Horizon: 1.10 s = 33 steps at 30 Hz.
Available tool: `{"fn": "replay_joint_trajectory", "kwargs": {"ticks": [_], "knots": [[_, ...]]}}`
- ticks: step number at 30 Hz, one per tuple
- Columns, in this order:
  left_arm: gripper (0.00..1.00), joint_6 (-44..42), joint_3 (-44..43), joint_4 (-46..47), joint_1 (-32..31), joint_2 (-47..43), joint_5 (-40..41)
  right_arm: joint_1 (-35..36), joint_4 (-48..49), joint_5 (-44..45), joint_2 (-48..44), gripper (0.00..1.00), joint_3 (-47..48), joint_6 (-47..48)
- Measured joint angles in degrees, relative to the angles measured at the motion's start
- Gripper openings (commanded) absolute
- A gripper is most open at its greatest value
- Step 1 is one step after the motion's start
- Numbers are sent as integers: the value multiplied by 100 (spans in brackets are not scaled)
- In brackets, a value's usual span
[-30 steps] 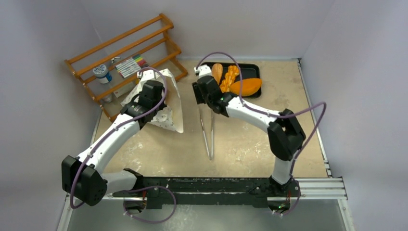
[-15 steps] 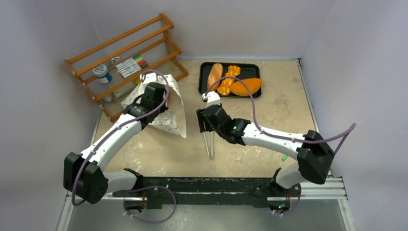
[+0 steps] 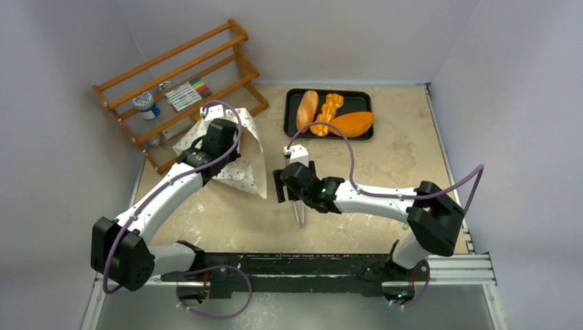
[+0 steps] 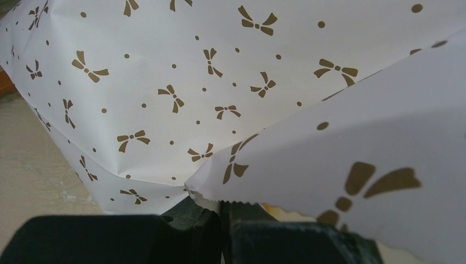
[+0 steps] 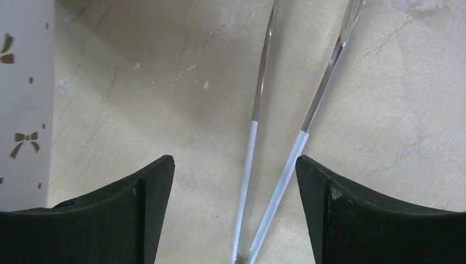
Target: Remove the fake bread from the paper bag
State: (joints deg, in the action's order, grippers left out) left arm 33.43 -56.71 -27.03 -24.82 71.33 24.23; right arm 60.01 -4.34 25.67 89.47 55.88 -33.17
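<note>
The paper bag (image 3: 249, 165), off-white with small brown bow marks, stands left of centre, and my left gripper (image 3: 221, 141) is shut on its upper edge. The left wrist view shows the bag (image 4: 165, 82) filling the picture, with its serrated rim pinched in my left gripper (image 4: 222, 212). Three pieces of fake bread (image 3: 327, 113) lie on the black tray (image 3: 361, 100) at the back. My right gripper (image 3: 284, 185) is open low over metal tongs (image 3: 298, 210). In the right wrist view the tongs (image 5: 275, 137) lie on the table between the spread fingers of my right gripper (image 5: 234, 159). The bag's inside is hidden.
A wooden rack (image 3: 179, 75) with a jar (image 3: 146, 104) and markers (image 3: 184, 93) stands at the back left, just behind the bag. The bag's edge (image 5: 22, 110) shows to the left of my right gripper. Walls close in the table on three sides.
My right arm has pulled back from the tray toward the near side, over the tongs, and its jaws have opened wider. The left gripper and bag have barely moved.
</note>
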Motion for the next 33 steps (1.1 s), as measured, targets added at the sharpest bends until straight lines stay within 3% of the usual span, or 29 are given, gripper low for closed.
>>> {"fn": "replay_joint_trajectory", "kwargs": {"ticks": [21, 33], "knots": [[0, 4, 39, 85, 0, -2, -55, 111, -348, 492, 734, 84, -181, -743], [0, 42, 131, 120, 0, -2, -96, 118, 444, 671, 859, 62, -608, -748]]}}
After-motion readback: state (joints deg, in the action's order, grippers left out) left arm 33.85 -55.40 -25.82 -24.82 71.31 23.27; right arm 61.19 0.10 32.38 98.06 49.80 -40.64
